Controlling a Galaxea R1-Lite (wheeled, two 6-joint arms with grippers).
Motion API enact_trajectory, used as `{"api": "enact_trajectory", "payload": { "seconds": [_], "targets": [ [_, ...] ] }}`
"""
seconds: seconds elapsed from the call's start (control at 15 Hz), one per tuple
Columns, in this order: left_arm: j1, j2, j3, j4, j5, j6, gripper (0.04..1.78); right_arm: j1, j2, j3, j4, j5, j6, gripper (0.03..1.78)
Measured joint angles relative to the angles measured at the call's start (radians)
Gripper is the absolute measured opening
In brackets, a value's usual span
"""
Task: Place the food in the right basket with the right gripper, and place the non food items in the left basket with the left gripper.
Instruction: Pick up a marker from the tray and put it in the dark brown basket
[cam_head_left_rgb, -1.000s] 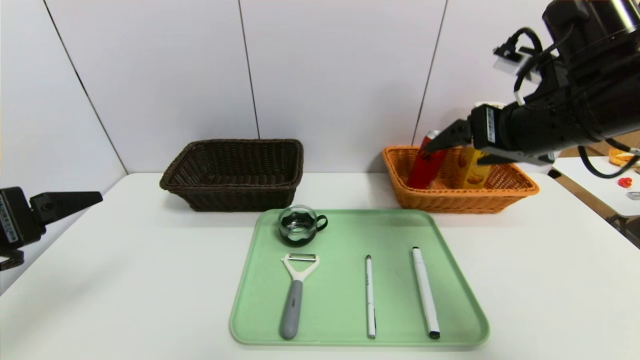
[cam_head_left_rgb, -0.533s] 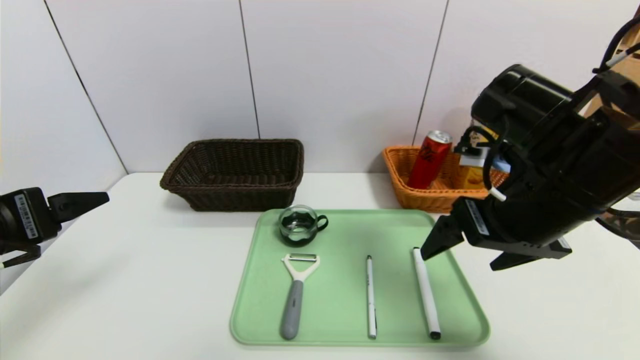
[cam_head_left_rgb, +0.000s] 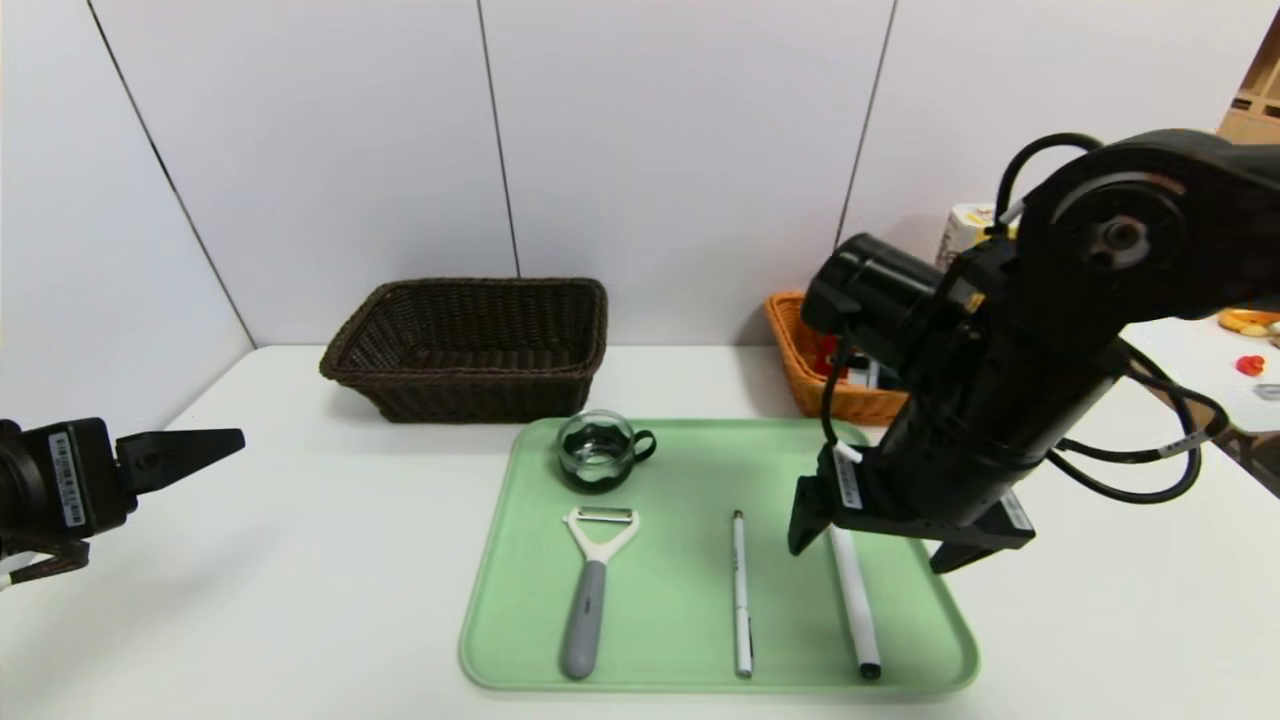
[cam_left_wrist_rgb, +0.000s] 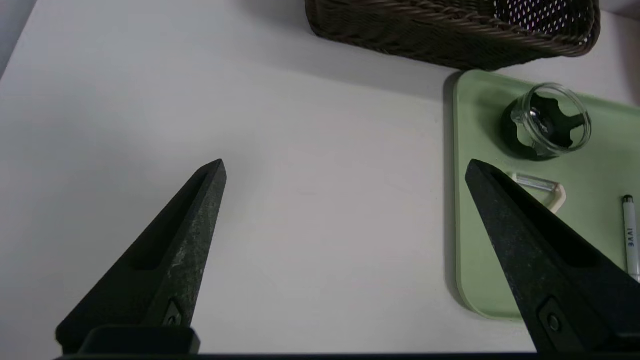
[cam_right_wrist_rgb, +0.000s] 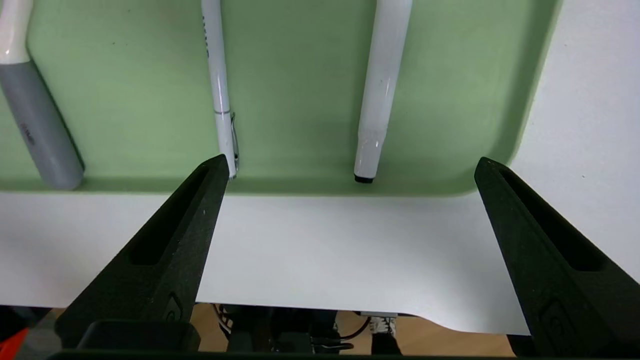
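Note:
My right gripper (cam_head_left_rgb: 875, 548) is open and empty, low over the thick white marker (cam_head_left_rgb: 858, 615) on the green tray (cam_head_left_rgb: 690, 470). The wrist view shows the marker (cam_right_wrist_rgb: 380, 90), the thin pen (cam_right_wrist_rgb: 220, 85) and the peeler's grey handle (cam_right_wrist_rgb: 40, 130). The pen (cam_head_left_rgb: 740, 595), peeler (cam_head_left_rgb: 590, 590) and dark glass cup (cam_head_left_rgb: 597, 450) lie on the tray. My right arm hides most of the orange basket (cam_head_left_rgb: 795, 350); only a bit of the red can (cam_head_left_rgb: 822, 352) and the yellow box's top (cam_head_left_rgb: 968, 222) show. The dark brown basket (cam_head_left_rgb: 465, 345) is empty. My left gripper (cam_head_left_rgb: 165, 490) is open at the far left.
The left wrist view shows the cup (cam_left_wrist_rgb: 547, 122), the brown basket (cam_left_wrist_rgb: 450, 30) and the tray's left edge (cam_left_wrist_rgb: 475, 250) beyond bare white table. The table's front edge (cam_right_wrist_rgb: 300, 300) is close to my right gripper. A side table with small objects (cam_head_left_rgb: 1245, 340) stands far right.
My right arm left the orange basket and swung down and toward me, to above the marker on the tray, open and empty. My left gripper sank slightly.

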Motion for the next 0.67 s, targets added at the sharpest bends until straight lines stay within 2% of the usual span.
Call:
{"api": "enact_trajectory", "payload": {
  "seconds": [0.2, 0.53, 0.67],
  "targets": [
    [-0.039, -0.007, -0.003, 0.021, 0.0, 0.0, 1.69, -0.02, 0.081, -0.009, 0.001, 0.0, 0.044, 1.69],
    [-0.185, 0.001, -0.036, 0.015, 0.001, -0.008, 1.69, -0.057, 0.158, -0.011, 0.0, -0.002, 0.045, 1.69],
    [-0.209, 0.018, -0.05, 0.014, 0.003, -0.009, 1.69, -0.063, 0.169, -0.012, -0.001, -0.002, 0.046, 1.69]
  ]
}}
